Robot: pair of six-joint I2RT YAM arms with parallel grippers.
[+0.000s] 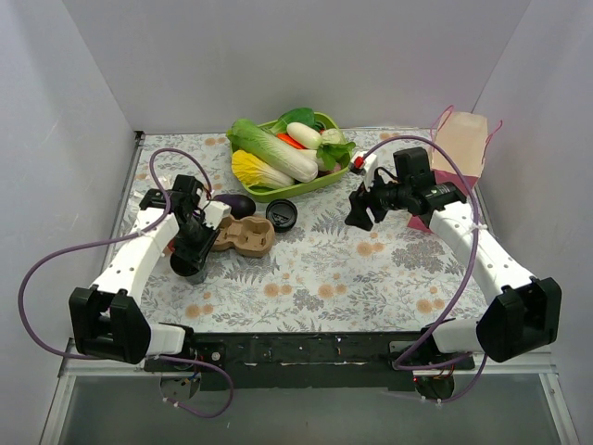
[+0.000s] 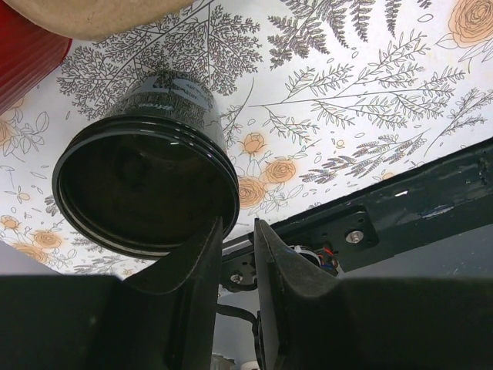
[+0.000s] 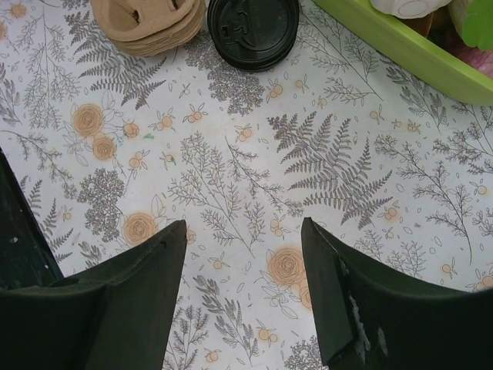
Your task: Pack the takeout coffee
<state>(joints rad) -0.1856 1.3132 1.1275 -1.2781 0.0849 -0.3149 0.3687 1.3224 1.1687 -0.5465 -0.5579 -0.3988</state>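
here, the small black disposable cup (image 2: 146,185) is lidless at the front-left of the floral table (image 1: 371,278), and its round black lid (image 1: 281,214) lies apart, just beyond the brown cardboard carrier (image 1: 246,236). the left gripper (image 2: 239,225) has narrow jaws at the cup's rim; they do not pinch it yet. the right gripper (image 3: 243,223) hangs part open, short of the lid. best to steady the cup upright, then press the lid on level

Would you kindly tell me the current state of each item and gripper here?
Coffee cup: lidless, rim not yet pinched.
Lid: off, lying flat.
Carrier: both holes empty.
Pink bag: standing upright.
Left gripper: closing at cup rim.
Right gripper: open, empty.
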